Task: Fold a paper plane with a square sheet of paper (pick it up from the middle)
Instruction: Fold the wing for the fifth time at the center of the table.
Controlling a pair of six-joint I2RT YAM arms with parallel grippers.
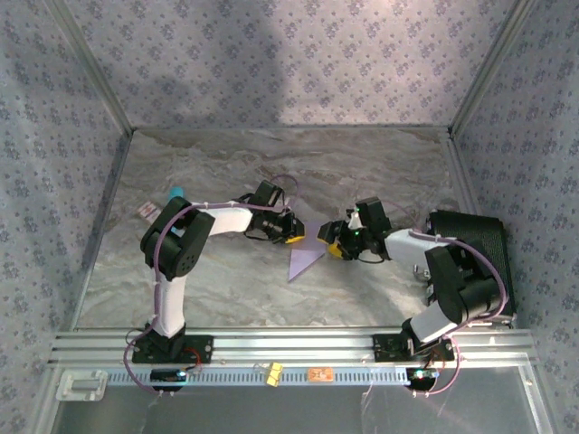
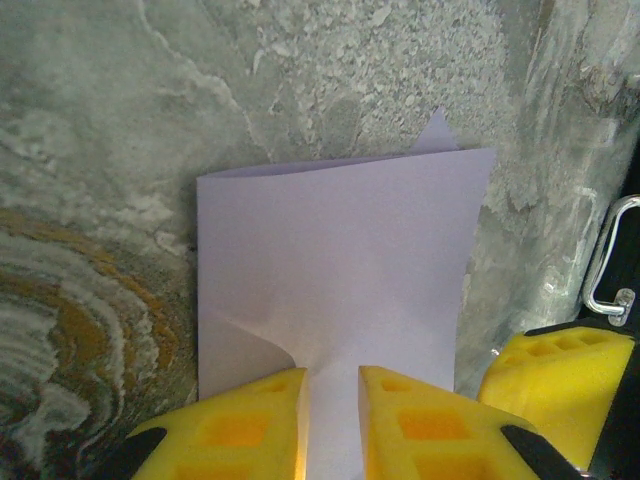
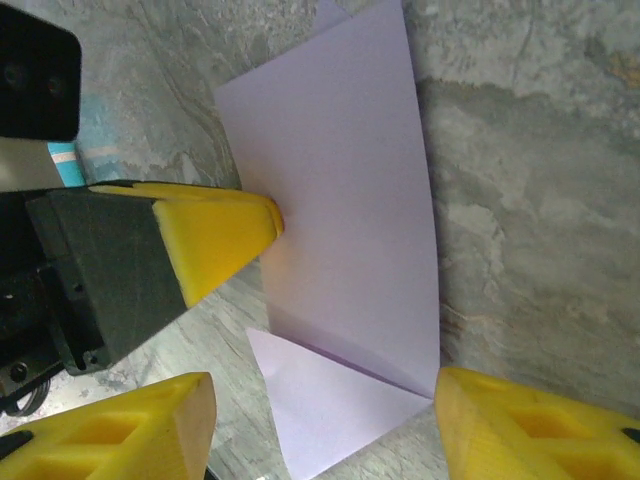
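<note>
Left wrist view puts the square sheet of paper (image 2: 340, 260), folded over, above the table (image 2: 100, 150) and pressed on its face by your left gripper (image 2: 333, 420), so hold that press firm and close the spread-open right gripper (image 3: 322, 395) squarely across the crease.

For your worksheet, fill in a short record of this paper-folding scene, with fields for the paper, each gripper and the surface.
paper: lavender sheet of paper, folded over on itself along a crease
left gripper: part shut, pressing on the face of the sheet
right gripper: open, one finger on either side of the sheet's corner
surface: marbled grey table
</note>
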